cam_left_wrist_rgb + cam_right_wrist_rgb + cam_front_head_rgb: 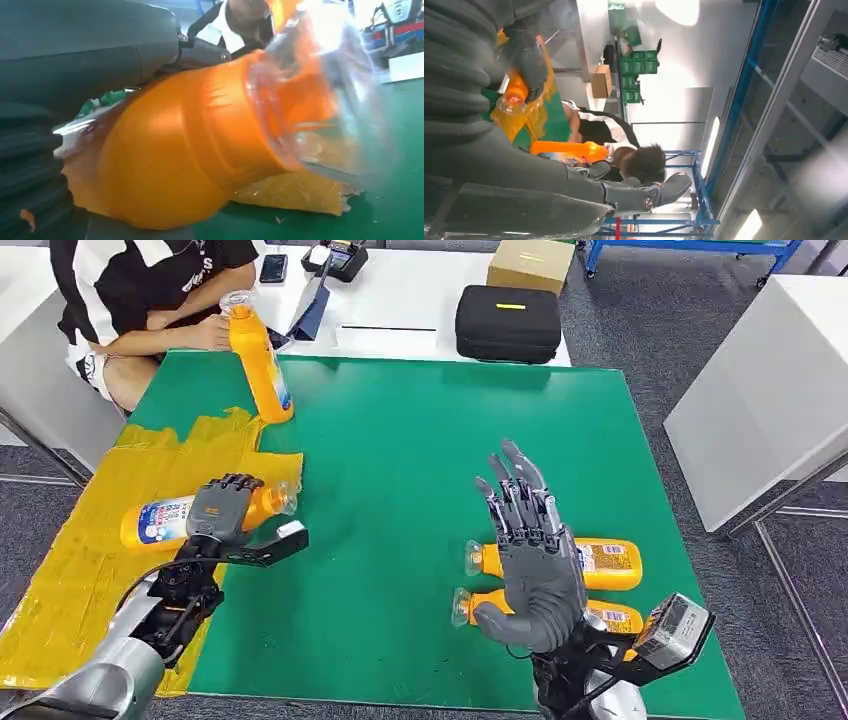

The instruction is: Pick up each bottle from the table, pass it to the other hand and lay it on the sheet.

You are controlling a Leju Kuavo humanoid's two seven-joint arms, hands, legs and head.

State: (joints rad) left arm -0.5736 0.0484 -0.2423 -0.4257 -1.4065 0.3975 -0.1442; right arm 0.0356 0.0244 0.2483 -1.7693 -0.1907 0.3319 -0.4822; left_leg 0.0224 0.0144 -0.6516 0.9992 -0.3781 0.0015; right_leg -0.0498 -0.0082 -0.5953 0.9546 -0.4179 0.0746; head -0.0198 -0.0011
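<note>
Orange bottle (170,519) lies on yellow sheet (60,580) at worktop's (400,440) left edge, long axis left-right, left hand (222,508) clasped over it. Right hand (530,555) raised, fingers spread, holding nothing, directly above two lying bottles (600,585) near right, nearer them than left hand.

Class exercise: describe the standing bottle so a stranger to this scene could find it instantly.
Start at the green table and go to its far left corner, where a seated person's hand rests. The standing bottle is there, beside the yellow sheet. It is the only orange bottle upright; the others lie flat.
</note>
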